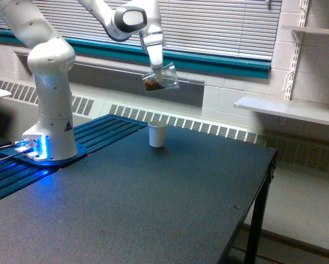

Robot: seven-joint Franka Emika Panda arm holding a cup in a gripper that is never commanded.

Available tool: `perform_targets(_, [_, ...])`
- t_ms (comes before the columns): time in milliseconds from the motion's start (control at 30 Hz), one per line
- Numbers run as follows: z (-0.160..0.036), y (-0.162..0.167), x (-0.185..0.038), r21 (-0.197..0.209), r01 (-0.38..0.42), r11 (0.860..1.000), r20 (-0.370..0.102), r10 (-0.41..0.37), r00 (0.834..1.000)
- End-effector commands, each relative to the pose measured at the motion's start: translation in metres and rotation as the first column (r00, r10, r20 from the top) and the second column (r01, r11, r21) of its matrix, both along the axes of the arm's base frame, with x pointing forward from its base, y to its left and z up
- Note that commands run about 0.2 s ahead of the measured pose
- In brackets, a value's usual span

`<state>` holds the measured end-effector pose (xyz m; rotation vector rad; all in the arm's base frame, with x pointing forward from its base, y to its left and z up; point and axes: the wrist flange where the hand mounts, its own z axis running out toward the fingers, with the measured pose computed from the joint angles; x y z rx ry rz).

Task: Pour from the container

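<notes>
The arm's base [50, 151] stands at the table's [153, 220] far corner on the exterior view's left. A paper cup [157, 133] stands upright near the table's far edge, well apart from the base toward the exterior view's right. The gripper [156, 69] hangs high above that edge, holding the container [160, 81] tilted, almost directly over the paper cup and well clear of it.

Dim, soft daylight through blinds [219, 25]; blue glow (base) [35, 147]; slightly blurry.
</notes>
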<state>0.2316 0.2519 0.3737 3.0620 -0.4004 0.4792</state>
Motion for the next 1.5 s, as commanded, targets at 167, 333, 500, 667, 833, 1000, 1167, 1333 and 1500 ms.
perform_targets(167, [-0.026,0.001,-0.036,0.016,0.050,0.999,-0.057,-0.049,0.997])
perform_targets(333, [-0.038,-0.001,-0.045,0.026,0.060,0.998,-0.090,-0.057,0.994])
perform_targets(500, [-0.050,-0.004,-0.052,0.028,0.069,0.997,-0.127,-0.065,0.990])
perform_targets(667, [-0.062,-0.004,-0.057,0.033,0.077,0.996,-0.160,-0.071,0.984])
perform_targets(833, [-0.070,-0.002,-0.061,0.041,0.084,0.996,-0.184,-0.075,0.980])
perform_targets(1000, [-0.079,0.001,-0.066,0.046,0.091,0.995,-0.214,-0.079,0.974])
perform_targets(1167, [-0.087,0.003,-0.069,0.048,0.096,0.994,-0.241,-0.082,0.967])
perform_targets(1333, [-0.094,0.002,-0.068,0.046,0.106,0.993,-0.266,-0.090,0.960])
perform_targets(1500, [-0.098,0.000,-0.064,0.049,0.116,0.992,-0.273,-0.098,0.957])
